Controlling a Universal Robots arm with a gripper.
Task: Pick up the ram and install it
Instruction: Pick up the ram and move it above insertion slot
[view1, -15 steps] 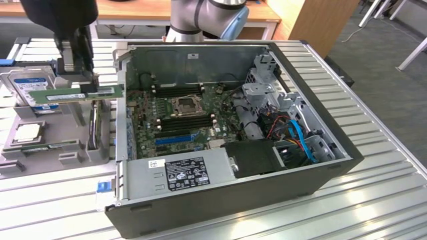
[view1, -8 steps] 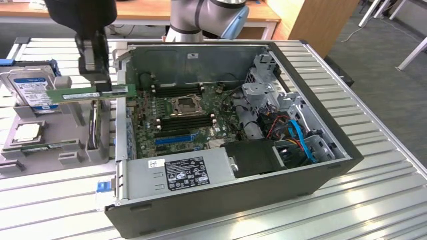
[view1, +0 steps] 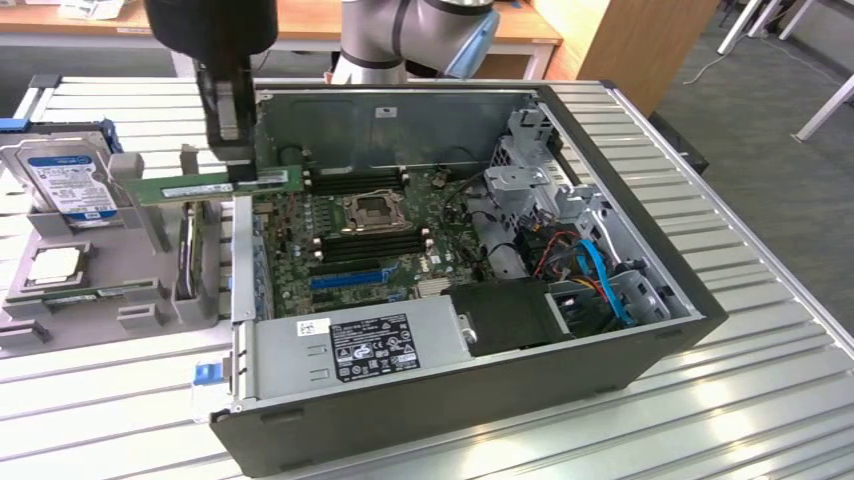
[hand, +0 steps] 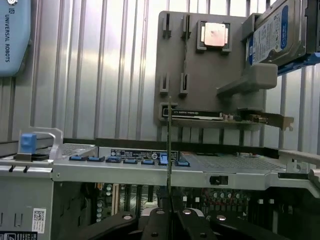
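Clamped narrow in gripper (hand: 169, 212) fingers: ram (hand: 169, 150), seen edge-on, pinched at its upper long edge, off-centre toward the case-side end. Hangs level, clear of the grey parts fixture (view1: 140, 240), above the open computer case (view1: 534, 400) wall facing the worktop (view1: 747, 400) edge at the exterior view's left. Likely light, stiff, thin, fragile; best gripped on bare board edges, not chips or contacts. Memory slots (view1: 354, 180) on motherboard (view1: 287, 250) near. Hard drive (view1: 60, 180), processor (view1: 54, 265) on fixture.
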